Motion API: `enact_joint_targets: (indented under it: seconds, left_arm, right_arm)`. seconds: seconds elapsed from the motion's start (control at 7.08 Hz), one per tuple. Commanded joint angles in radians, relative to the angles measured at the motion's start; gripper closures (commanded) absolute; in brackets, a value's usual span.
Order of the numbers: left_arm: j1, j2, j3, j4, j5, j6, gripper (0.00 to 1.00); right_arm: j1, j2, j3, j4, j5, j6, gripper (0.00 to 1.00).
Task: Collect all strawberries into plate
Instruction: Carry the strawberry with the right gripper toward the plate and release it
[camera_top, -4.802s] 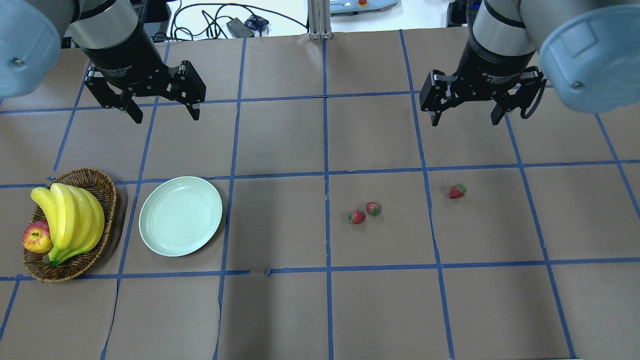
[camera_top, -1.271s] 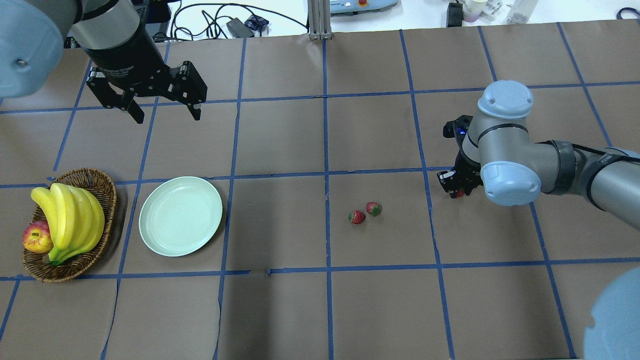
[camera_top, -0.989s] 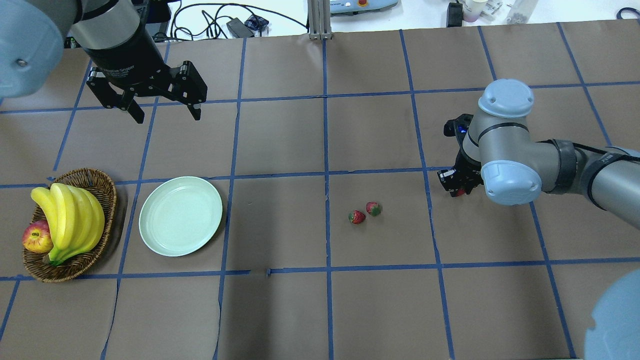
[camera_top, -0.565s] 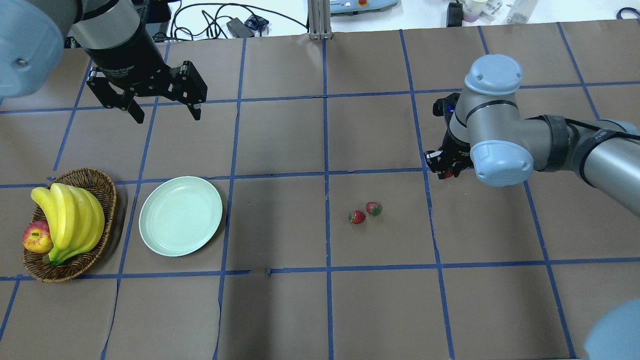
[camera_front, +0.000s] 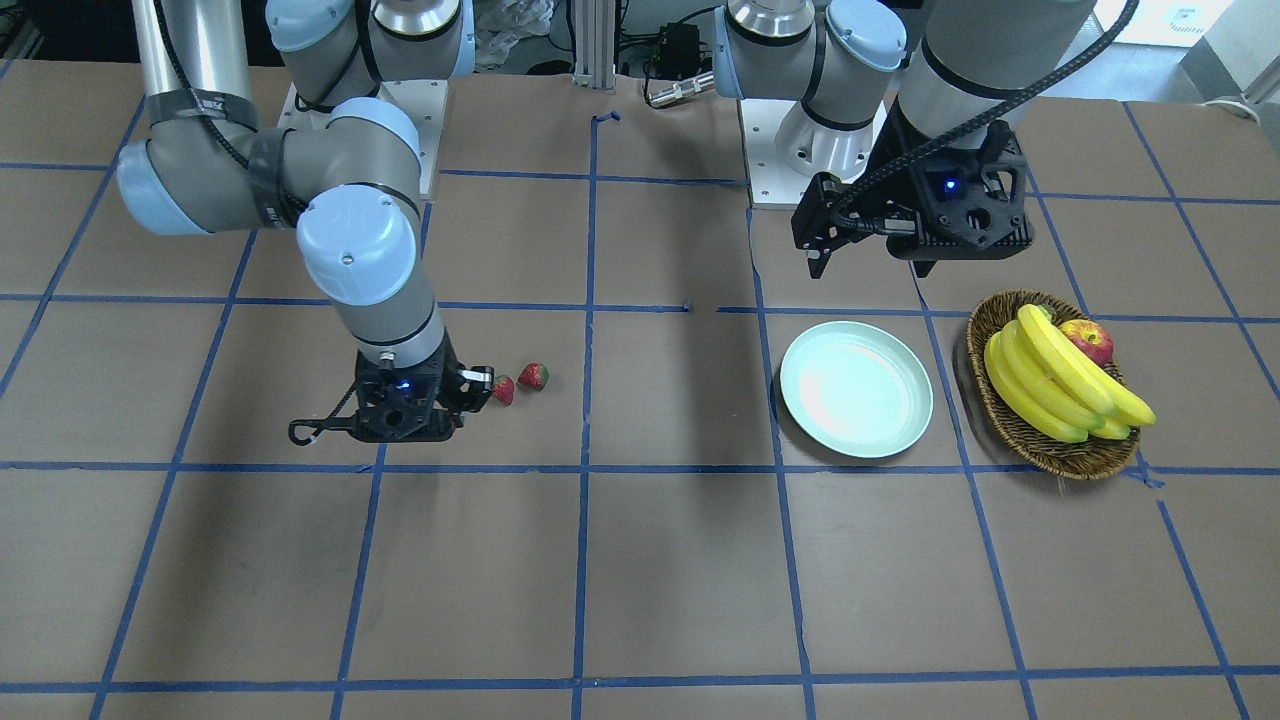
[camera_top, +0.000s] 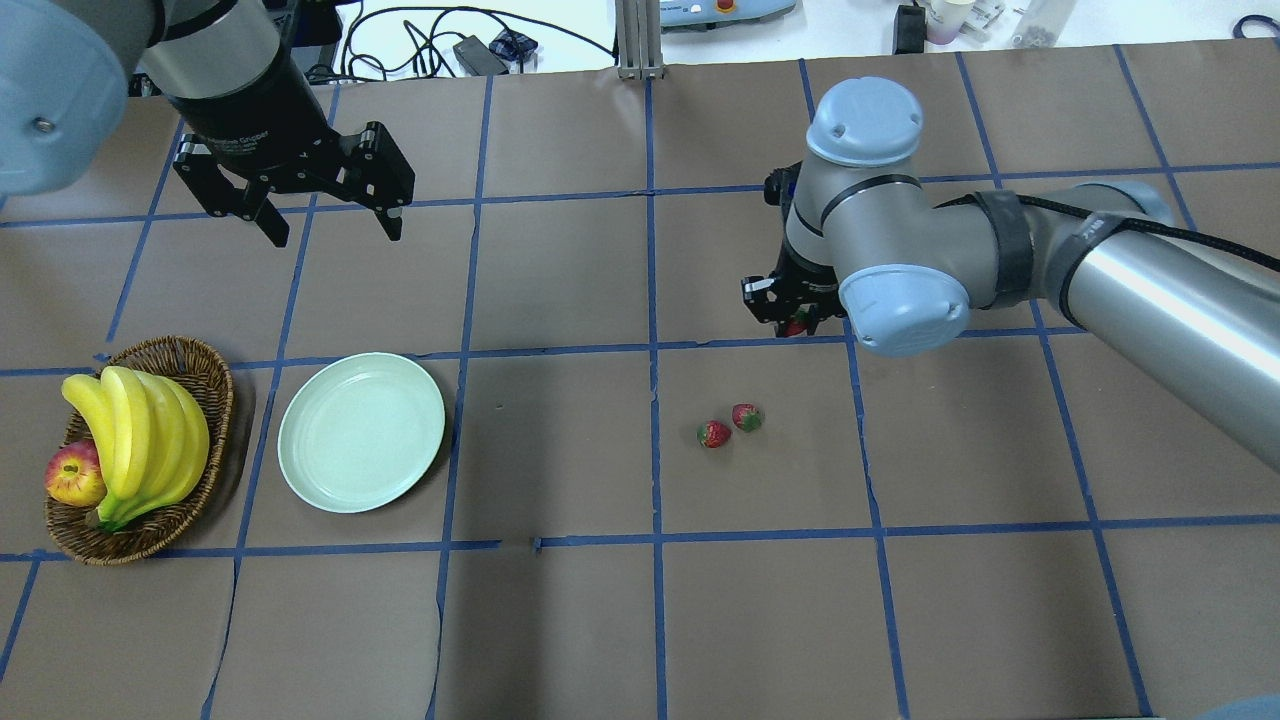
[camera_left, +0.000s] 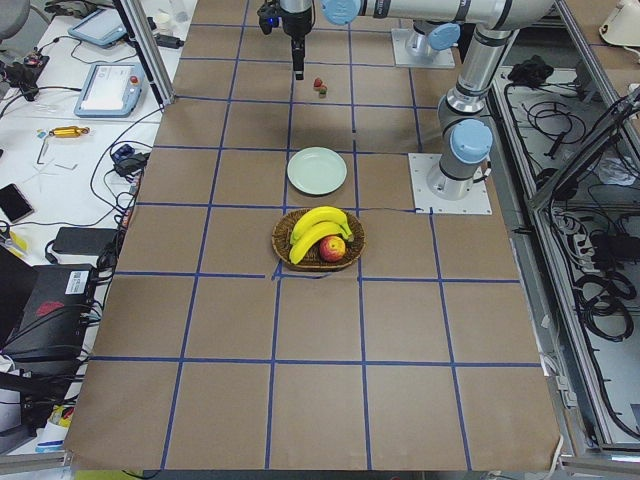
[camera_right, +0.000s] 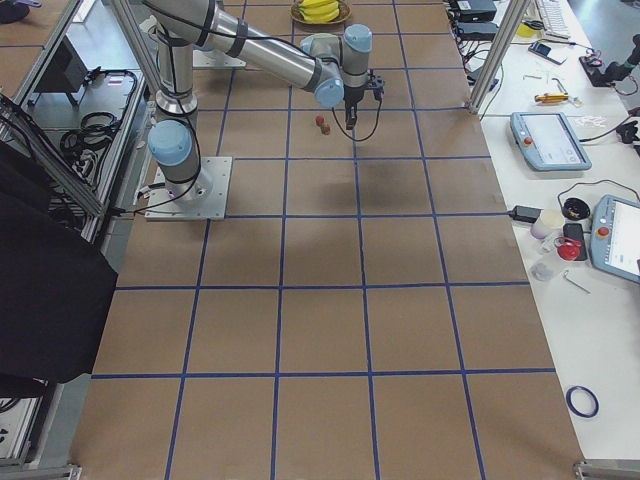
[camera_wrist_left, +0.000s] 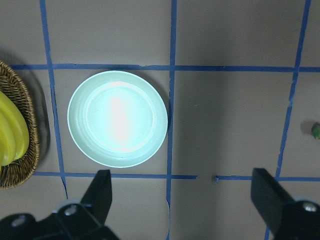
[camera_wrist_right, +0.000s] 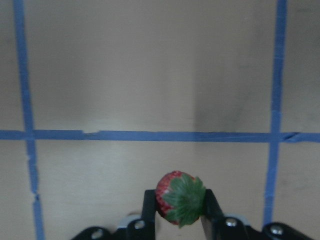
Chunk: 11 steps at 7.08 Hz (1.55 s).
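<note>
My right gripper (camera_top: 795, 322) is shut on one strawberry (camera_wrist_right: 180, 199), held above the brown table with its green top facing the wrist camera. Two more strawberries (camera_top: 713, 434) (camera_top: 747, 417) lie side by side on the table just in front of that gripper, also visible from the front (camera_front: 503, 389) (camera_front: 533, 376). The pale mint plate (camera_top: 361, 432) sits empty at the left, directly under my left gripper's camera (camera_wrist_left: 117, 118). My left gripper (camera_top: 332, 232) hangs open behind the plate, nothing between its fingers (camera_wrist_left: 100, 192).
A wicker basket (camera_top: 215, 385) left of the plate holds a bunch of bananas (camera_top: 140, 440) and a red apple (camera_top: 75, 473). Blue tape lines grid the brown table cover. Cables and devices lie beyond the table's far edge.
My right arm came down on the rightmost strawberry, shut on it, lifted it and has carried it leftward. The left arm has stayed still.
</note>
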Motion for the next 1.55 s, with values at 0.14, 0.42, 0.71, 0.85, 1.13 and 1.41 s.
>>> enact_joint_targets:
  seconds: [0.14,0.42,0.71,0.85,1.13,1.41]
  left_arm:
    - [0.000,0.000,0.000,0.000,0.000,0.000,0.00]
    - [0.000,0.000,0.000,0.000,0.000,-0.002,0.00]
    - [0.000,-0.001,0.000,0.000,0.000,-0.003,0.00]
    - [0.000,-0.001,0.000,0.000,0.000,-0.003,0.00]
    - [0.000,0.000,0.000,0.000,0.000,-0.003,0.00]
    - [0.003,0.005,0.002,0.000,0.002,0.000,0.00]
  right_arm:
    - [0.184,0.131,-0.162,0.020,0.094,0.258,1.00]
    - [0.263,0.208,-0.198,0.015,0.129,0.343,1.00]
    - [0.291,0.227,-0.180,0.018,0.134,0.346,1.00]
    - [0.292,0.227,-0.172,0.020,0.135,0.346,0.75]
    - [0.292,0.218,-0.146,0.020,0.135,0.344,0.00]
    - [0.289,0.161,-0.140,0.068,0.120,0.338,0.00]
